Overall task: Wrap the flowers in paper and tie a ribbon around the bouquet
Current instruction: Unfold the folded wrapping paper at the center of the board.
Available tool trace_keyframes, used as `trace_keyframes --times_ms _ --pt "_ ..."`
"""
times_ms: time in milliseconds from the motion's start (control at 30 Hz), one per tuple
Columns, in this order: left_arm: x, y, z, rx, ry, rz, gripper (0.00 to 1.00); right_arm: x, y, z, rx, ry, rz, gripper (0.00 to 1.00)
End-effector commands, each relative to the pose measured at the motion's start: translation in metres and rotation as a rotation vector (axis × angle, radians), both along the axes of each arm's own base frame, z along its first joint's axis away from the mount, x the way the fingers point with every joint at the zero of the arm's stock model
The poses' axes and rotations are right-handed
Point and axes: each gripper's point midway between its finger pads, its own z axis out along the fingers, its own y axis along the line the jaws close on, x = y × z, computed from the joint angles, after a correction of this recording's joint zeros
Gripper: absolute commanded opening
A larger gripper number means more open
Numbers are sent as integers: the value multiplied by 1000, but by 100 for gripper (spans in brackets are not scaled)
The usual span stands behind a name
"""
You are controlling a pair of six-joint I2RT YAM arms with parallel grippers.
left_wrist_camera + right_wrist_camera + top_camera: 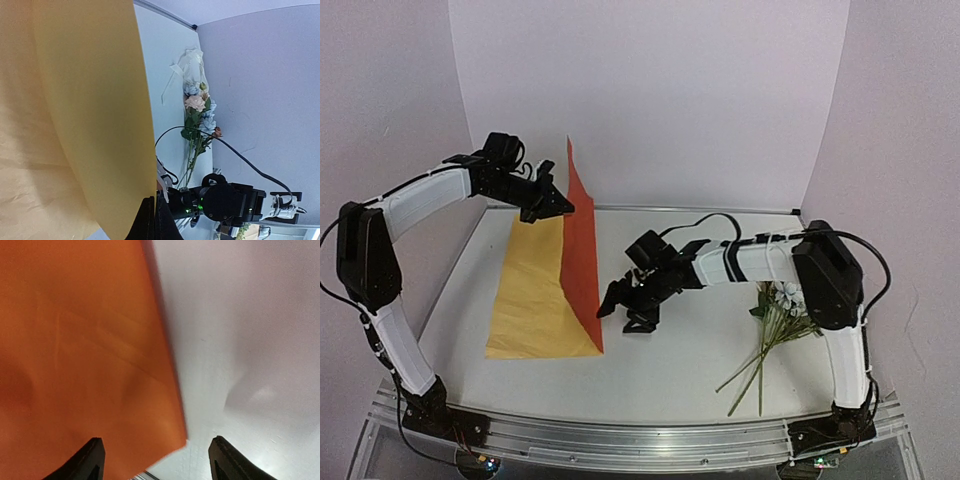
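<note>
The paper [530,290] lies yellow face up on the left of the table, and its right part stands up as an orange flap [582,250]. My left gripper [555,200] is shut on the flap's upper far edge; in the left wrist view its fingers [150,222] pinch the yellow sheet [85,110]. My right gripper [625,312] is open just right of the flap, low over the table. In its wrist view the orange paper's corner [100,350] reaches between the open fingertips [92,457]. The flowers [775,325] lie at the right under the right arm. The cream ribbon [187,62] lies bunched by the blooms [197,107].
White walls close the table at the back and on both sides. The right forearm [750,260] stretches across the middle toward the paper. A metal rail [620,440] runs along the near edge between the arm bases.
</note>
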Motion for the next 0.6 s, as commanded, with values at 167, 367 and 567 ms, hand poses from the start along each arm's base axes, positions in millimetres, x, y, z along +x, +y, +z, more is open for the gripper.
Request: trace_keyframes --times_ms 167,367,567 --pt "13 -104 -14 -148 164 -63 0 20 -125 105 10 -316 -146 89" --pt "19 -148 -45 -121 228 -53 0 6 -145 145 -19 -434 -64 97" --pt "19 -167 -66 -133 267 -26 0 2 -163 147 -107 -486 -15 98"
